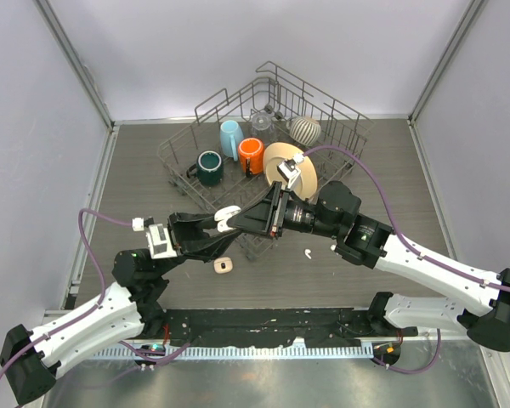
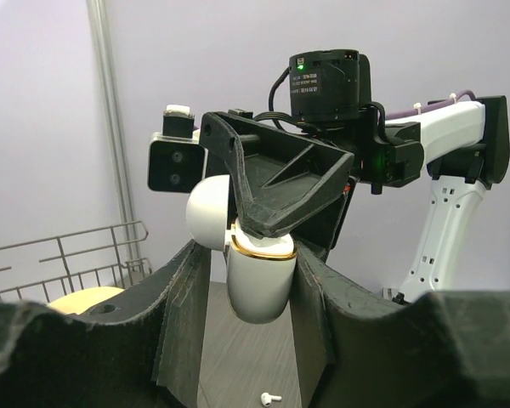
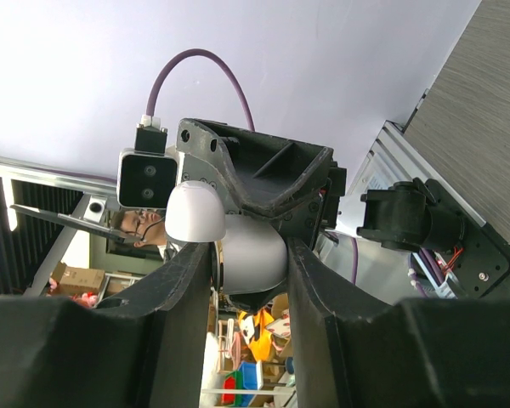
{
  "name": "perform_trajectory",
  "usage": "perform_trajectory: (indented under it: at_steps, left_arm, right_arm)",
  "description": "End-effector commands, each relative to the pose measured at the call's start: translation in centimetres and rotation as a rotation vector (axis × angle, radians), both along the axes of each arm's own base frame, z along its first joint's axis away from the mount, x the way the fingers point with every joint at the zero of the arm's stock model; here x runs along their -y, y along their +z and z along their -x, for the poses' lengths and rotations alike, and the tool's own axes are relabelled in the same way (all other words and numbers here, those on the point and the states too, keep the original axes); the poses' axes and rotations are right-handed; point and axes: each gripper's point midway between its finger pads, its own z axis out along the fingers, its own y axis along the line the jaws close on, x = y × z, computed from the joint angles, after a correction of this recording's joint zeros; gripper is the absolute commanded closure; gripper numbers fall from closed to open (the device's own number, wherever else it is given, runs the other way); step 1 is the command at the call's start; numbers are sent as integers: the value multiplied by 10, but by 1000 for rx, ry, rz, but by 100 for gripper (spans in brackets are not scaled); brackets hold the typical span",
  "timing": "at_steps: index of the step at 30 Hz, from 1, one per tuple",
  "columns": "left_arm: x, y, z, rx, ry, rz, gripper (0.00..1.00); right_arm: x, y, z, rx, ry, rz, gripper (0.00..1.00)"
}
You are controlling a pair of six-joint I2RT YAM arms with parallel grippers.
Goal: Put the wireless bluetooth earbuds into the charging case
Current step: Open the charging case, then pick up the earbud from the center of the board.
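Observation:
The white charging case [image 1: 227, 216] with a gold rim is held above the table where my two grippers meet, its lid [image 2: 206, 212] swung open. In the left wrist view the case body [image 2: 259, 289] sits between my left gripper's [image 2: 248, 251] fingers. My right gripper [image 2: 268, 231] closes on its open top from the side. In the right wrist view the case [image 3: 251, 255] fills the gap of my right gripper [image 3: 251, 251]. One white earbud [image 1: 307, 252] lies on the table under the right arm and shows in the left wrist view [image 2: 270, 397]. Another earbud shows partly beside the right arm.
A wire dish rack [image 1: 180, 161] stands at the back with a dark green mug [image 1: 209, 167], a light blue cup [image 1: 230, 136], an orange mug [image 1: 252, 155] and a tan plate [image 1: 282, 161]. A small tan-and-white object [image 1: 223, 266] lies on the table below the grippers.

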Motion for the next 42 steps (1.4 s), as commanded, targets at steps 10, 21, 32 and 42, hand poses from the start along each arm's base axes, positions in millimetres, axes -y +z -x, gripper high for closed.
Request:
perform_trajectory:
  at_steps: [10,21,32,42]
  left_arm:
    - [1,3,-4,0,10,6,92]
    - [6,1,-1,20,-9,-18,100]
    - [-12,1,-8,6,88,17,100]
    - [-18,4,5,15,55,16,100]
  right_arm:
    - [6,28,11,60,27,-78,99]
    - [18,28,6,103,-35,-52,38]
    - [91,1,-20,202,-348,249,25]
    - [277,-104,-49,129,-967,942,27]
